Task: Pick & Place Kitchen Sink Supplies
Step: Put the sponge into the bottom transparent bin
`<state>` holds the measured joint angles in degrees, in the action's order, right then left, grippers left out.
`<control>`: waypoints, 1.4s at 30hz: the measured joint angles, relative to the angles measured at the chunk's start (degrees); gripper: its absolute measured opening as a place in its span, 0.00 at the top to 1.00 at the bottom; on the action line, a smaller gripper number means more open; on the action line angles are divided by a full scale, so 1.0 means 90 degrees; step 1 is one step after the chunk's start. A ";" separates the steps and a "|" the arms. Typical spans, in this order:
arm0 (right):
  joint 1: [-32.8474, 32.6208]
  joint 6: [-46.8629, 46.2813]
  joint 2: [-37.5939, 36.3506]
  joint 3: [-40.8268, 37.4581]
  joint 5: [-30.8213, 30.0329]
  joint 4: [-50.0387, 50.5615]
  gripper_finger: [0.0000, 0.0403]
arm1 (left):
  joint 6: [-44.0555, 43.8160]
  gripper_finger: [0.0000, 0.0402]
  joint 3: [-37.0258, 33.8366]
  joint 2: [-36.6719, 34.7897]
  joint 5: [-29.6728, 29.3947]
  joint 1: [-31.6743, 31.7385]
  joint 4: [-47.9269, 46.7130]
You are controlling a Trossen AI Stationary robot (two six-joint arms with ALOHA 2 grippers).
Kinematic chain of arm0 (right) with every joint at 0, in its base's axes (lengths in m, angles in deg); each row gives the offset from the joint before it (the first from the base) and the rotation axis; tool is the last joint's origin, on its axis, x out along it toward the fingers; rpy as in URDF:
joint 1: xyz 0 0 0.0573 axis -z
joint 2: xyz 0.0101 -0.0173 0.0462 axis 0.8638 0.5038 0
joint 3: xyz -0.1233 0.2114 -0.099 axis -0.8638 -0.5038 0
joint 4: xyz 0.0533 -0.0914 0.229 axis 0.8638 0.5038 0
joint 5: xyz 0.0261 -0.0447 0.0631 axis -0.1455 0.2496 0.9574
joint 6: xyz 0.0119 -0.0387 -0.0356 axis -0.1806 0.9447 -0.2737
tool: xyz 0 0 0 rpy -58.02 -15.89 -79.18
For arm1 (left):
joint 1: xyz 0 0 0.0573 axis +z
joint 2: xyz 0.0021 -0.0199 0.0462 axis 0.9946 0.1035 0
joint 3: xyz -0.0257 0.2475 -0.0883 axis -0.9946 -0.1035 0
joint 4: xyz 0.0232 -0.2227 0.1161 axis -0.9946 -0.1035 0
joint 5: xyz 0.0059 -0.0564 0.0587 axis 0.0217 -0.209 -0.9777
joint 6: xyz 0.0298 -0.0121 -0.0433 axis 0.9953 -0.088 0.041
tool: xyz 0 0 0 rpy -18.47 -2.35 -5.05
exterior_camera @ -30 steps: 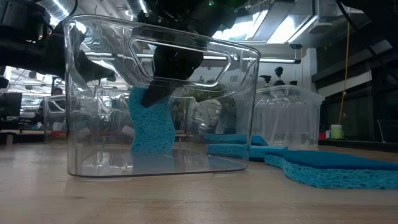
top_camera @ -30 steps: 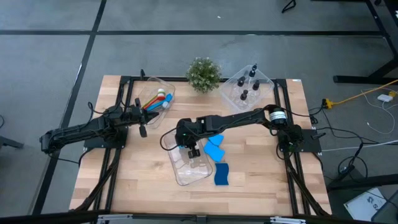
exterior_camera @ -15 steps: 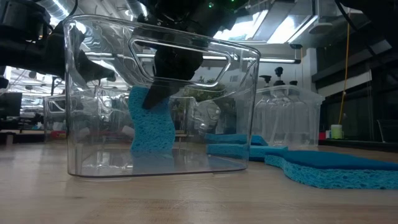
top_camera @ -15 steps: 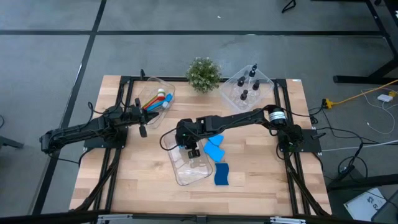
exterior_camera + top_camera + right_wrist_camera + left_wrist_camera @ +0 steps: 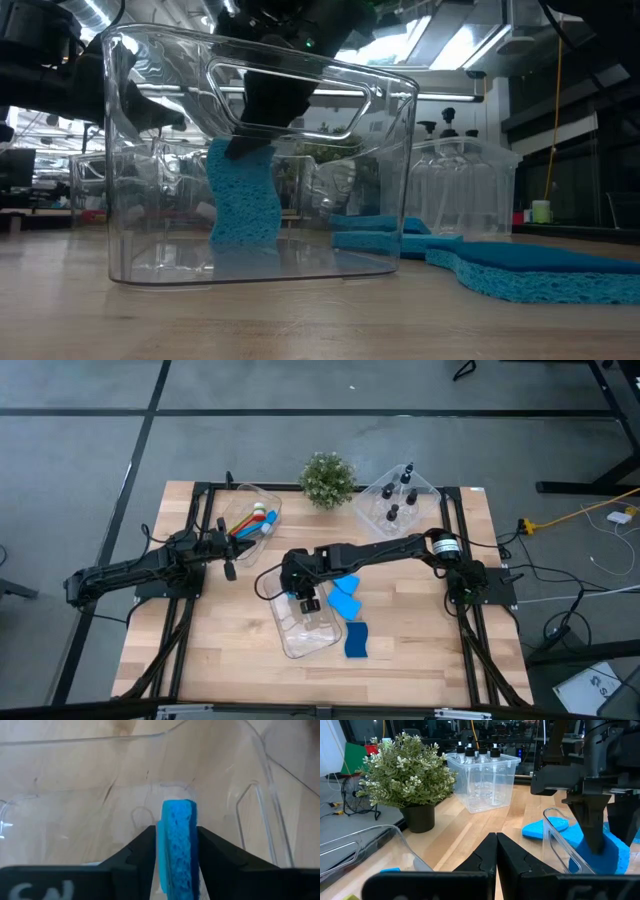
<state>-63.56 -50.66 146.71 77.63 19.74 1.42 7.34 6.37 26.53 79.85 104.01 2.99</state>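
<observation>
Standing on edge inside the clear bin (image 5: 390,150), the blue sponge (image 5: 242,205) sits between the right pincer's (image 5: 177,845) slightly parted fingers, looking light, soft and squashy, best pinched across its flat faces.

plant (image 5: 327,478): table's far edge | clear bins: far-left (image 5: 262,500), far-right (image 5: 425,488), centre (image 5: 300,638)

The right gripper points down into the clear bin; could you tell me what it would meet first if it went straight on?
The right gripper would first press on the blue sponge standing between its fingers, then probably reach the clear bin's floor just beneath.
</observation>
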 joint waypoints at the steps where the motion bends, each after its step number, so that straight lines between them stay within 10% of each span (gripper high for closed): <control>1: -0.0001 0.0001 0.0000 0.0003 0.0000 -0.0002 0.66 | 0.0000 1.00 0.0000 0.0000 0.0000 0.0000 0.0001; 33: -0.0268 -0.0877 -0.1222 0.0017 0.0040 0.0551 0.64 | 0.0000 1.00 0.0001 0.0002 -0.0001 0.0000 -0.0003; 42: -0.1262 -0.1204 -0.1430 0.0017 -0.0924 0.1549 0.68 | 0.0000 1.00 -0.0001 0.0002 0.0001 -0.0001 -0.0004</control>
<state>-74.92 -61.50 133.84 77.79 11.42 15.36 7.34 6.36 26.55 79.85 104.00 2.96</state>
